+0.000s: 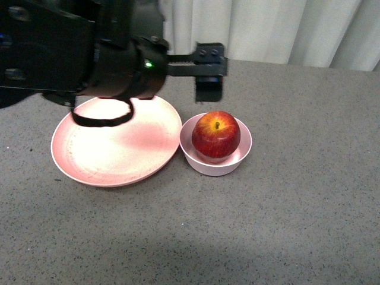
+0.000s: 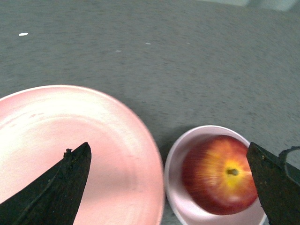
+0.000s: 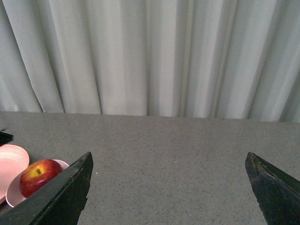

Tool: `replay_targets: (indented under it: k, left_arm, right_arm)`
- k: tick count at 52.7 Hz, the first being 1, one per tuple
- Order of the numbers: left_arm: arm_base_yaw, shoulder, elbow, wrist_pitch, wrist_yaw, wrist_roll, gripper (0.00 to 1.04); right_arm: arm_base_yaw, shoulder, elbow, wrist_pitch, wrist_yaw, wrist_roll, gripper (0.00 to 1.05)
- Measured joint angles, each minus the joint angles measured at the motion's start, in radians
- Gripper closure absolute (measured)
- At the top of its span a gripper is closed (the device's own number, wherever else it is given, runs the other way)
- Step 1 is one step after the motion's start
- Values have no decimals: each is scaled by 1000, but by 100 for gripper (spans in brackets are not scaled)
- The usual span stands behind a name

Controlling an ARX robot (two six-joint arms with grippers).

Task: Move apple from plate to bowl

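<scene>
The dark-red apple [image 1: 216, 135] sits inside the small pale pink bowl [image 1: 244, 149], stem up. The wide salmon-pink plate [image 1: 113, 151] lies just left of the bowl, with nothing on it. My left gripper [image 1: 208, 74] is open and empty, hovering above the table just behind the bowl; its arm covers the plate's far edge. In the left wrist view the apple [image 2: 218, 173], bowl [image 2: 174, 187] and plate [image 2: 70, 136] lie below the open gripper [image 2: 168, 146]. My right gripper [image 3: 168, 157] is open and empty over bare table, with the apple [image 3: 38, 176] and bowl [image 3: 13, 198] off to one side.
The grey speckled tabletop [image 1: 297, 225] stretches in front and to the right of the bowl. A white curtain [image 1: 267, 29] hangs along the table's back edge. A black cable loop [image 1: 104, 119] hangs from the left arm over the plate.
</scene>
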Motion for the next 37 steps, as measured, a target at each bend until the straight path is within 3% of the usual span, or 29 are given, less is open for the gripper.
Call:
replay_targets:
  k: [11, 27, 31, 37]
  left_arm:
    - [67, -138, -214, 74, -109, -63, 7]
    - [79, -224, -314, 85, -128, -87, 7]
    - [84, -167, -388, 390, -201, 8, 18]
    - [121, -159, -526, 740, -187, 145, 34]
  right_arm:
    - [0, 0, 0, 0, 0, 0, 9]
    - [0, 0, 0, 0, -1, 0, 9]
    - [0, 0, 0, 0, -1, 0, 9]
    - [0, 0, 0, 0, 0, 0, 9]
